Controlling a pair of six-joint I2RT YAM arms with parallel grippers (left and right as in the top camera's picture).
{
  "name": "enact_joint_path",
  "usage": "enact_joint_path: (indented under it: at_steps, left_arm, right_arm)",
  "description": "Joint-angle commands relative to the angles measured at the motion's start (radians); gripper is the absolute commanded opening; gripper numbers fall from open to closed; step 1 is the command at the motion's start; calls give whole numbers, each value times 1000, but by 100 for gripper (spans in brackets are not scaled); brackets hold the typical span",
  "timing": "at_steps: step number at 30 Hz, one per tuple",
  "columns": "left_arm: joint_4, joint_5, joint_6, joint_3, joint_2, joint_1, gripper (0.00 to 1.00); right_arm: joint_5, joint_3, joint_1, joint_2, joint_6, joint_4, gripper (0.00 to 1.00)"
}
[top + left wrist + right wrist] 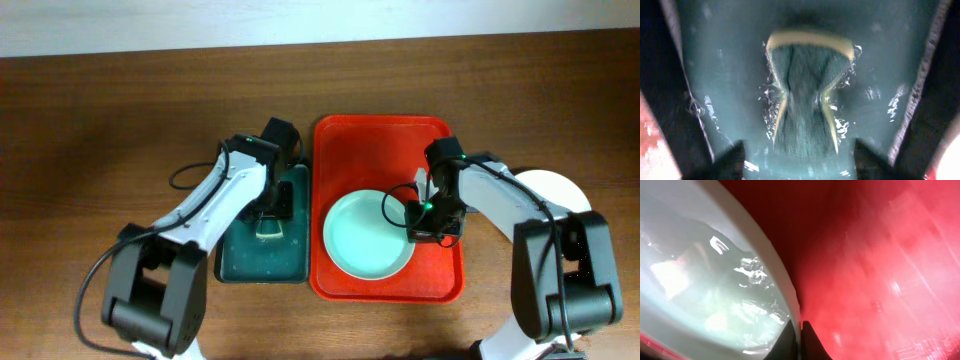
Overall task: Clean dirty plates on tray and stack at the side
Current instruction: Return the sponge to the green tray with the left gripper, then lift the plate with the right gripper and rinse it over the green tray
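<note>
At the left of the bench, the left hand (pixel 800 161) hangs low over the dark green tray (pixel 240 265) with its fingers spread well apart, and between them lies the sponge (pixel 805 100), pinched to a waist in the middle and sitting in a film of water. Just to the right is the red tray (pixel 380 135), carrying the mint green plate (pixel 365 240) in its lower half. The right hand (pixel 800 341) is at that plate's right edge, its fingers drawn almost together with the rim running into the narrow gap, so it looks clamped on the rim. A white plate (pixel 560 190) lies on the bench further right, partly hidden by the arm. The main risk is that thin edge grip. The plate looks glossy and wet, so lifting or tilting it could let it slide out and drop. A soaked sponge may also drip or slip as it is carried across.
</note>
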Motion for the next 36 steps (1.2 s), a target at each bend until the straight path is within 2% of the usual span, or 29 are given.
enact_joint_path:
  at_steps: [1,3,6,9,13,16,27,36]
  left_arm:
    - [-53,29,8,80,-169,39,87]
    - [-77,29,8,90,-252,74,99]
    - [-85,14,9,91,-391,167,100]
    - [-108,-34,9,91,-473,236,99]
    - [-159,-41,9,91,-498,273,100]
    - [-200,-41,9,91,-497,273,99]
    - [-200,-40,9,91,-497,273,99]
    - [-200,-40,9,91,-497,273,99]
  right_arm:
    - [88,115,41,-142,2,-66,4]
    - [152,182,105,-187,18,-105,4]
    - [270,296,254,-203,69,-114,4]
    - [423,349,402,-203,87,-38,4]
    - [583,349,577,-171,87,99,4]
    - [734,349,673,-159,88,142,4]
    - [1169,355,887,-170,87,153,4]
    - [1196,355,916,-171,87,160,4]
